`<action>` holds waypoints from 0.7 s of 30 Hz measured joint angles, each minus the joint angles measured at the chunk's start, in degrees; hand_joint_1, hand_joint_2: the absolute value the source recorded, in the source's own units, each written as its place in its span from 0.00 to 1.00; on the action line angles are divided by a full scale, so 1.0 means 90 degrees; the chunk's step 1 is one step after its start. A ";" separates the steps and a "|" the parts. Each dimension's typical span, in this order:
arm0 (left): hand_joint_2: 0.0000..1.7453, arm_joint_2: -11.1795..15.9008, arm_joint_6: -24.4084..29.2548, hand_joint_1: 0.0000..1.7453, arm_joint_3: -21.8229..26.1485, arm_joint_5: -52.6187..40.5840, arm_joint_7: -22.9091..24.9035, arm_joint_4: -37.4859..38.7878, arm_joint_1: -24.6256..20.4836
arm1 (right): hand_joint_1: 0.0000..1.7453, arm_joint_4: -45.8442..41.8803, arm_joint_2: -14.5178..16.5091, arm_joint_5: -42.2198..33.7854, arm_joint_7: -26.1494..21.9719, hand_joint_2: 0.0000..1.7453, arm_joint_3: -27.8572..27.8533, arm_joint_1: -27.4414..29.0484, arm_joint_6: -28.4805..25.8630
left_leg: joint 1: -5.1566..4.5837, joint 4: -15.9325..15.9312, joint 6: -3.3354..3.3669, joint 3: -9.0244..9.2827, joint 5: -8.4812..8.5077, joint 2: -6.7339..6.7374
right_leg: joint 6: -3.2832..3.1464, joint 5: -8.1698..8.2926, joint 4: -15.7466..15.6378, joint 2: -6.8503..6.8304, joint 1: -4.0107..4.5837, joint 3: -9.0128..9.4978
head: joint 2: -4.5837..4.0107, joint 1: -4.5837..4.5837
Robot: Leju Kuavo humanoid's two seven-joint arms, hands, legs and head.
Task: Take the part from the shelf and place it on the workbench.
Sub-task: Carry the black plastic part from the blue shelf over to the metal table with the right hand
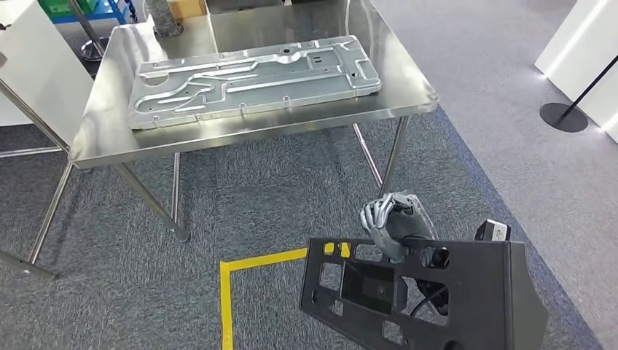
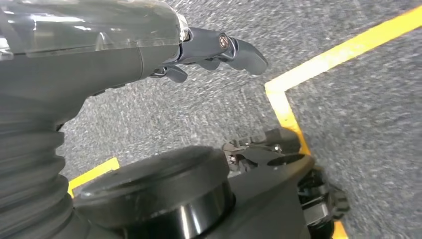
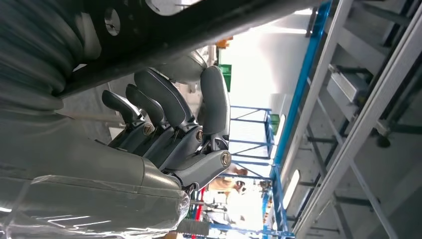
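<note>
Nearest, low on the right, the right hand [image 1: 393, 224] has its fingers [image 3: 164, 102] curled over the top edge of the black part [image 1: 437, 295], holding it above the grey carpet. Just left of it there's a yellow tape corner [image 1: 240, 266] on the floor. The left hand [image 2: 219, 50] hangs over the carpet, fingers loosely curled, nothing in them. Farther back stands the steel workbench [image 1: 109, 138] with a big silver panel [image 1: 251, 79] lying flat on it.
</note>
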 joint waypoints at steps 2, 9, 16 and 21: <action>1.00 0.0000 -0.0001 0.00 0.0001 0.0004 -0.0010 0.0000 -0.0012 | 1.00 0.0001 -0.0012 0.0000 0.0001 1.00 0.0000 -0.0015 -0.0001 | -0.0001 0.0820 -0.0018 -0.0496 -0.0334 0.0004 | -0.0048 -0.0066 -0.0002 -0.0004 0.0027 0.0060 | 0.0000 0.0000; 1.00 0.0013 -0.0005 0.00 0.0000 -0.0002 -0.0010 0.0000 -0.0007 | 1.00 0.0001 -0.0016 0.0003 0.0015 1.00 0.0000 -0.0026 -0.0015 | -0.0190 -0.0174 0.0393 -0.0575 0.0575 0.0003 | -0.0087 -0.0339 -0.0038 -0.0002 0.0179 0.0433 | 0.0000 0.0001; 1.00 0.0012 -0.0001 0.00 0.0002 0.0013 -0.0008 0.0000 0.0005 | 1.00 0.0005 -0.0017 0.0014 0.0044 1.00 0.0007 -0.0102 -0.0009 | -0.0168 -0.0707 0.0491 -0.0143 0.0699 0.0001 | 0.0108 -0.0660 0.0716 0.0006 0.0107 0.0184 | 0.0000 0.0002; 1.00 -0.0007 -0.0019 0.00 0.0002 0.0027 -0.0008 0.0000 0.0035 | 1.00 0.0050 -0.0017 0.0017 0.0048 1.00 0.0007 -0.0109 -0.0007 | -0.0088 -0.0692 0.0389 0.0017 0.0529 -0.0018 | 0.0336 -0.0552 0.1353 0.0001 -0.0046 -0.0571 | 0.0000 0.0002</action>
